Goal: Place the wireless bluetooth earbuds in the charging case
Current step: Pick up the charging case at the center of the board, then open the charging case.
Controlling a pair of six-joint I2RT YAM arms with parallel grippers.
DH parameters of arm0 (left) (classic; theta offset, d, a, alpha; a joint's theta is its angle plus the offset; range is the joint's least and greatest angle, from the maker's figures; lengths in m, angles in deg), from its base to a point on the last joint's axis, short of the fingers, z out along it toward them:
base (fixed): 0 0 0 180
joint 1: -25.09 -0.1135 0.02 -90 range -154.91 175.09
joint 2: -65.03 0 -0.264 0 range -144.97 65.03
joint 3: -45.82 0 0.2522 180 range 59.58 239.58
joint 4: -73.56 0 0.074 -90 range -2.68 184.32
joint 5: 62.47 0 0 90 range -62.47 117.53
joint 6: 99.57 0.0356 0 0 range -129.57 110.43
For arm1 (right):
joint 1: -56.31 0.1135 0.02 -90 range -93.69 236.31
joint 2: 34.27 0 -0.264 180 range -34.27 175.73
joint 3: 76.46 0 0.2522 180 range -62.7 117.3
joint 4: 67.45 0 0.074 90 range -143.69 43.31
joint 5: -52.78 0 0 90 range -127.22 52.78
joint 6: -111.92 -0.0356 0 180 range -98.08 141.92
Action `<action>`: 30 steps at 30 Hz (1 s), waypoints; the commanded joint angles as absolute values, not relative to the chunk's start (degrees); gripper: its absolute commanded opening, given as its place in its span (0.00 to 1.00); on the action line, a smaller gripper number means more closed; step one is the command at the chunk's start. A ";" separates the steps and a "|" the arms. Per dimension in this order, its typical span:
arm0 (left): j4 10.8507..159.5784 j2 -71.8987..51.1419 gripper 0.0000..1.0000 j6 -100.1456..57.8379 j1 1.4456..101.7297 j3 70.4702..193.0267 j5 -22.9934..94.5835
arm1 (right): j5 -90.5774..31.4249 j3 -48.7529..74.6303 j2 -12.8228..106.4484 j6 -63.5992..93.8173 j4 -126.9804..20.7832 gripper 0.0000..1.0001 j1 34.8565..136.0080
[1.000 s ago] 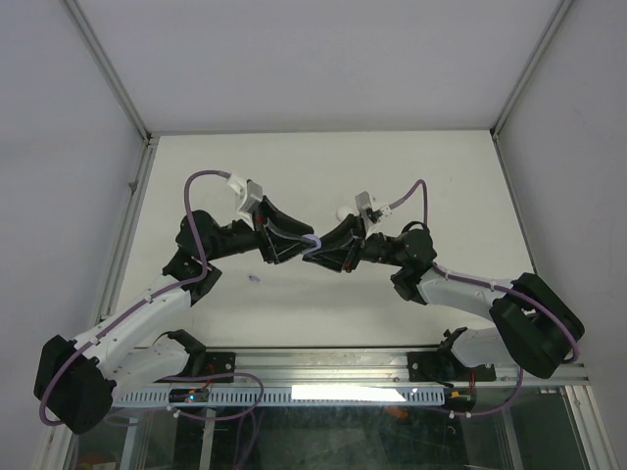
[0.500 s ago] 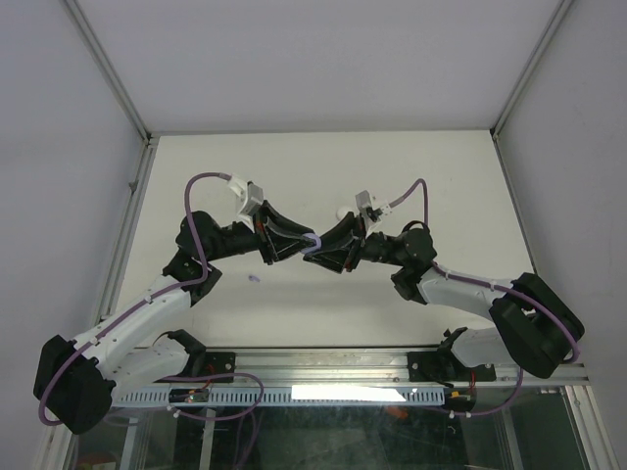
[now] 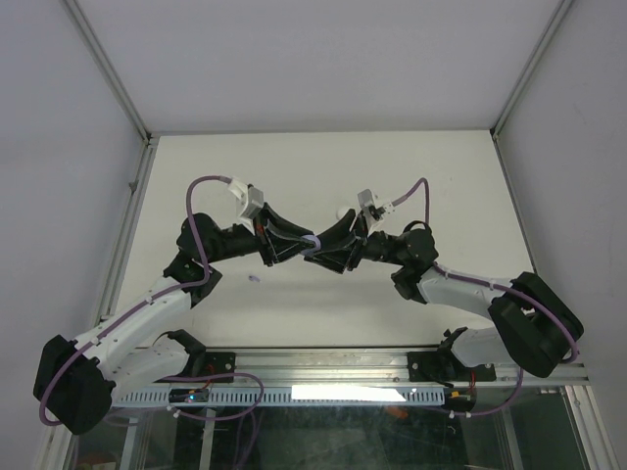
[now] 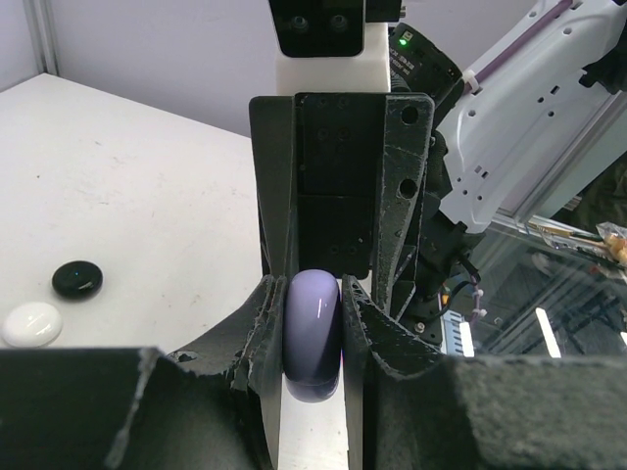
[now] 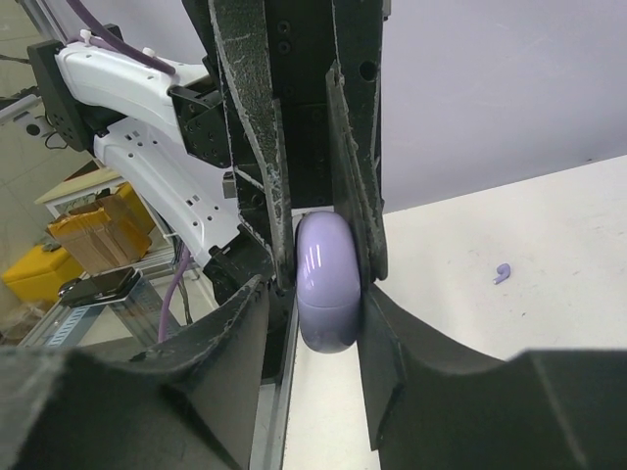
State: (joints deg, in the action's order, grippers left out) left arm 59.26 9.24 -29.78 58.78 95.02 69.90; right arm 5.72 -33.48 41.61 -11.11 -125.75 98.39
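Jaws of the left gripper (image 4: 312, 315) are clamping the shut lavender charging case (image 4: 313, 343) in mid-air, those of the right gripper (image 5: 317, 296) are closing around it, and one lavender earbud (image 5: 502, 273) is lying on the table (image 5: 558, 225), not yet inserted.

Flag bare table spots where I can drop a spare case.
Crowded: centre, where left tool and right tool meet on the lavender case. Free: the far table between them and the back wall; also the near strip before the rail, right of the lavender earbud.
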 commanded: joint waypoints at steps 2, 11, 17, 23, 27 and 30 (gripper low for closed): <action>54.53 10.92 0.02 -30.00 58.62 94.12 69.85 | 6.54 -32.32 42.51 -12.14 -131.70 0.40 98.15; 52.03 11.70 0.06 -31.28 58.66 93.60 69.90 | 7.02 -33.20 43.16 -12.08 -133.33 0.11 98.10; 56.86 12.87 0.38 -29.13 58.64 94.31 67.71 | 7.69 -33.50 41.69 -10.35 -131.85 0.00 97.66; 62.10 13.92 0.52 -25.74 58.59 95.12 66.15 | 8.19 -33.51 40.04 -9.33 -130.35 0.00 97.35; 64.60 13.82 0.58 -24.38 58.66 95.73 65.76 | 8.43 -33.53 39.61 -9.25 -130.01 0.00 97.27; 66.08 13.31 0.58 -24.00 58.66 96.22 64.87 | 8.81 -33.69 39.48 -9.28 -130.07 0.00 97.26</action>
